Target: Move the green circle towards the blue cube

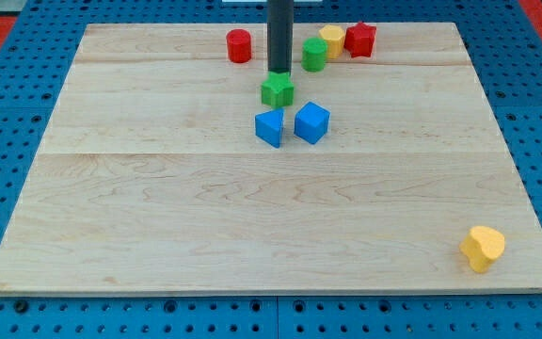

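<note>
The green circle, a short cylinder, stands near the view's top, touching a yellow block on its right. The blue cube sits below it, towards the board's middle. A second blue block lies just left of the cube. My tip is down at the top edge of a green star block, left of and slightly below the green circle and apart from it. The rod hides nothing of the green circle.
A red cylinder stands at the top, left of the rod. A red star-like block sits right of the yellow block. A yellow heart-like block lies near the bottom right corner of the wooden board.
</note>
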Available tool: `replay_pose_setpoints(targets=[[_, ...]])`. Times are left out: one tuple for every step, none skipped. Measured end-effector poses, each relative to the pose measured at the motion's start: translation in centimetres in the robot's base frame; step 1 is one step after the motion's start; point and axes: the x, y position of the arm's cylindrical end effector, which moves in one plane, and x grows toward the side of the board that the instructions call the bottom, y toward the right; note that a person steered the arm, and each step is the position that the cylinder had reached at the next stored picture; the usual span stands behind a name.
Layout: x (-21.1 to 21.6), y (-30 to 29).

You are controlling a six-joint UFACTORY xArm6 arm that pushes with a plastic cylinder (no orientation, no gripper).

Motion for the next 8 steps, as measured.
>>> replay_pose_setpoints(targets=[[1.6, 0.7], [1.6, 8.3], [0.7, 3.8], [-4.3, -0.7], [-7.3, -1.4], [-7.9, 2.5], [-7.9, 4.8], [-7.9, 6.7]])
